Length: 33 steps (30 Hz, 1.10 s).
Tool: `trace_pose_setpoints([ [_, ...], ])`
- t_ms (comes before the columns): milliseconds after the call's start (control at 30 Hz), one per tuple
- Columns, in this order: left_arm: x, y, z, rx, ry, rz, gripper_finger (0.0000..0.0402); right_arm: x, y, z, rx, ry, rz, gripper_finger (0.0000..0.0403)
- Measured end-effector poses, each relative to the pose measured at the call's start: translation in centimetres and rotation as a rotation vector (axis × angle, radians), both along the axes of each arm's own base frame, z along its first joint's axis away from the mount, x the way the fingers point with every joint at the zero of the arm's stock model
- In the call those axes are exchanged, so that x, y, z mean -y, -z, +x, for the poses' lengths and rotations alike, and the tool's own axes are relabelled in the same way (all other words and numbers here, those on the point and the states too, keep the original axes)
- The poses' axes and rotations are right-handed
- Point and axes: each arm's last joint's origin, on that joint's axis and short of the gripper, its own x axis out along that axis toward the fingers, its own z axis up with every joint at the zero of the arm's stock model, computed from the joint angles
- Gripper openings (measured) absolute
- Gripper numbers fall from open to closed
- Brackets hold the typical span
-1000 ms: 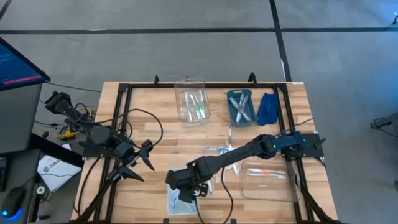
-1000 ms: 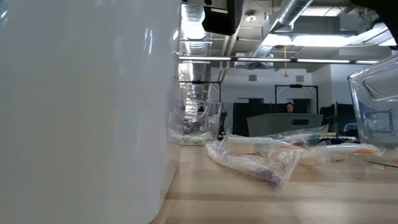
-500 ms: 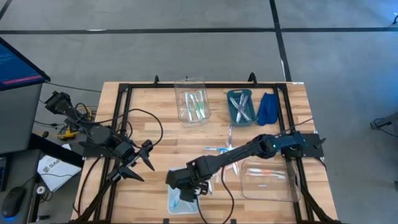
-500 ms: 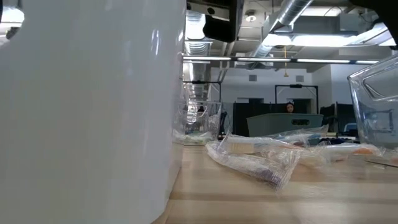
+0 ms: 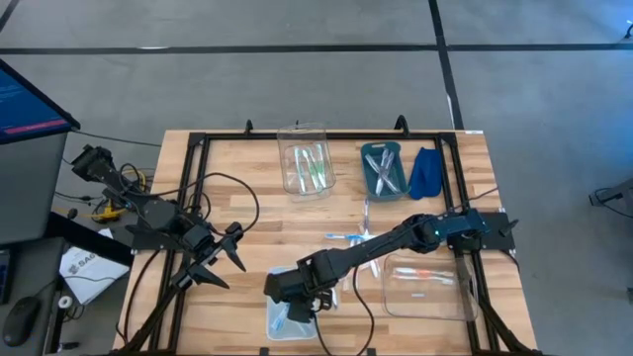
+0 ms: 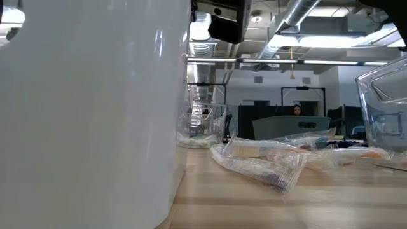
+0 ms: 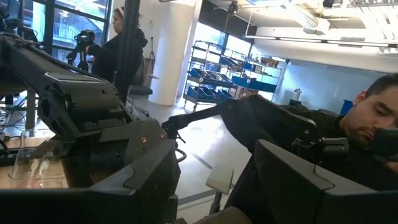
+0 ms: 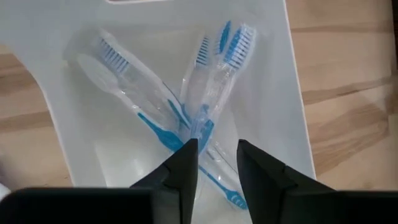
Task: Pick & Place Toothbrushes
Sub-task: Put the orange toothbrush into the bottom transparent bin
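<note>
My right gripper [image 8: 214, 163] hung over the white tray [image 8: 292, 99] at the table's near edge, jaws slightly parted and gripping nothing, so the blue toothbrushes [image 8: 211, 99] lay crossed inside it, sorted by colour.

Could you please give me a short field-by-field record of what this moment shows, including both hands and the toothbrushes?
right hand: over the white tray at the table's near edge, fingers slightly apart, gripping nothing
blue toothbrushes: wrapped, crossed inside the white tray
left hand: open, waiting at the table's left side
clear bin: far side, holds green toothbrushes
teal tray: holds toothbrushes
loose toothbrushes: on the table, mid-right
</note>
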Motion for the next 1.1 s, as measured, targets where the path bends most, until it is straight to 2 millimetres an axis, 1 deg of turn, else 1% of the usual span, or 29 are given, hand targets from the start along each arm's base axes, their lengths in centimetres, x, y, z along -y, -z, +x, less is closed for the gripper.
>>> trace_pose_setpoints([
  [167, 0.0, 0.0, 0.0, 0.0, 0.0, 0.0, 0.0218, 0.0, -1.0, 0.2, 0.055, 0.108, -0.033, 0.0102],
  [233, 0.0, 0.0, 0.0, 0.0, 0.0, 0.0, 0.0218, 0.1, -1.1, 0.3, 0.081, 0.175, -0.074, 0.0103],
  [300, 0.0, 0.0, 0.0, 0.001, 0.001, 0.001, 0.0218, 0.0, -1.6, 0.1, 0.115, 0.219, -0.122, 0.0103],
  [400, 0.0, 0.0, 0.0, 0.001, 0.0, 0.0, 0.0218, -0.1, -2.8, -0.1, 0.173, 0.249, -0.148, 0.0102],
  [500, 0.0, 0.0, 0.0, 0.002, 0.0, 0.001, 0.0218, -0.3, -3.9, -0.6, 0.19, 0.253, -0.154, 0.0103],
  [633, 0.0, -0.1, 0.0, 0.006, 0.0, -0.001, 0.0218, 0.1, -6.0, -1.3, 0.219, 0.298, -0.158, 0.0103],
  [667, 0.0, -0.1, 0.0, 0.006, 0.0, -0.002, 0.0218, 0.3, -6.6, -1.5, 0.241, 0.324, -0.157, 0.0103],
  [733, 0.0, -0.1, 0.0, 0.01, -0.001, 0.003, 0.0218, 0.5, -8.2, -2.7, 0.237, 0.375, -0.186, 0.0103],
  [800, 0.0, -0.1, 0.0, 0.023, -0.004, 0.015, 0.0218, 0.9, -9.9, -3.3, 0.277, 0.444, -0.159, 0.0103],
  [867, 0.0, -0.1, 0.0, 0.03, -0.005, 0.02, 0.0218, 1.4, -11.6, -4.7, 0.258, 0.494, -0.149, 0.0103],
  [967, -0.1, -0.2, 0.0, 0.036, -0.009, 0.019, 0.0218, 2.1, -14.4, -6.1, 0.29, 0.598, -0.047, 0.0103],
  [1100, -0.2, -0.2, 0.1, 0.055, -0.024, 0.034, 0.0218, 3.0, -17.4, -8.1, 0.302, 0.73, 0.079, 0.0103],
])
